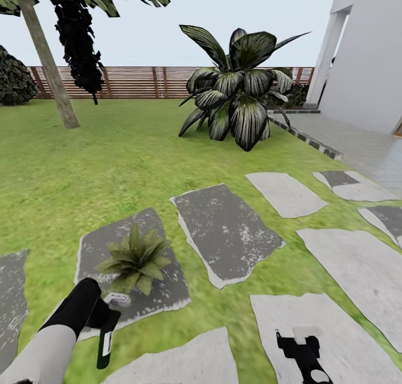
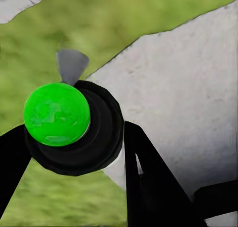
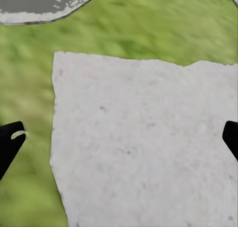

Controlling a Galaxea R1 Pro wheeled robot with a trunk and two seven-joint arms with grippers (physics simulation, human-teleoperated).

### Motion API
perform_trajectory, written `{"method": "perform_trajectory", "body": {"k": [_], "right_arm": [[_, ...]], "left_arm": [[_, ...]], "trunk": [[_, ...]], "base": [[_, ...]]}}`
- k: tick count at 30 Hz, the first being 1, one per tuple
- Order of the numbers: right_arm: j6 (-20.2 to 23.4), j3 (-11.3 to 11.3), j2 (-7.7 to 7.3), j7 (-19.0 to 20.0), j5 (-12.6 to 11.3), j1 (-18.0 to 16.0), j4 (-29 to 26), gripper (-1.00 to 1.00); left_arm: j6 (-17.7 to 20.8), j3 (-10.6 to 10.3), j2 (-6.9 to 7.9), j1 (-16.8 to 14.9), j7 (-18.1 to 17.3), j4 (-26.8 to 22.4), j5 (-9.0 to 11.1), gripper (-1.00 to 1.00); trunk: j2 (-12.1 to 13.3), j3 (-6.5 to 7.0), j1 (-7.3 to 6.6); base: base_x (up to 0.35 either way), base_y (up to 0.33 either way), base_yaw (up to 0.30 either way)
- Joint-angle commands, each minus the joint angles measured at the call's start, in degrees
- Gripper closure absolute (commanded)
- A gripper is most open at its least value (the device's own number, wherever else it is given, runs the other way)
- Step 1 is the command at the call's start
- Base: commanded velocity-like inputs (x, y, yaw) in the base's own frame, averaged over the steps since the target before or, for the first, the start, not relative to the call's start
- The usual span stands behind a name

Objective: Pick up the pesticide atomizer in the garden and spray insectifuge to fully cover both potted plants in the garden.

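- Left tool [image 1: 109,322]: closed on the atomizer [image 1: 106,342], which is held low at the near left, just short of the potted plant [image 1: 135,258]. The bottle hangs downward from the tool, its pale label facing the head camera.
- Left wrist view: the atomizer [image 2: 74,128] is seen end-on between the two dark fingers [image 2: 144,177], as a black ring with a bright green disc at its centre and a small grey tab beyond it. Which end this is cannot be told; no red top is seen.
- Right tool [image 1: 298,339]: held wide and empty over a pale stone [image 1: 335,339]; in the right wrist view its fingertips [image 3: 11,140] sit at the two edges with bare stone [image 3: 144,147] between them.
- Plant: a green rosette standing on a dark stone [image 1: 167,294] in the lawn [image 1: 84,166]; one potted plant is seen. Its pot is hidden by leaves.
- Risk: the nozzle is probably not aimed at the leaves, so spray could land on stone or grass and coverage stay partial.
- Risk: the tool is near the foliage; a forward reach could strike and tip the plant.
- View contrast: the head view gives the plant-to-bottle relation; the left wrist view gives the grip.
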Motion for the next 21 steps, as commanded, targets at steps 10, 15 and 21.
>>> {"method": "perform_trajectory", "body": {"k": [10,15,21], "right_arm": [[-0.2,-0.4,0.01,-0.1,0.6,-0.1,0.1,-1.0],[-0.3,-0.4,-0.03,-0.1,0.7,-0.1,0.0,-1.0],[-0.4,-0.4,-0.02,-0.1,0.6,-0.1,0.0,-1.0]], "left_arm": [[4.9,-6.2,3.28,-11.3,-17.1,3.2,-10.1,1.0],[4.5,-6.3,3.34,-12.3,-25.5,4.4,-18.6,1.0],[4.6,-6.3,3.25,-12.0,-26.6,4.1,-23.1,1.0]], "trunk": [[0.0,-0.05,-0.01],[0.0,-0.05,-0.01],[0.0,-0.05,-0.01]], "base": [[0.0,-0.001,0.231],[0.0,0.0,0.012],[0.089,-0.058,0.001]]}}
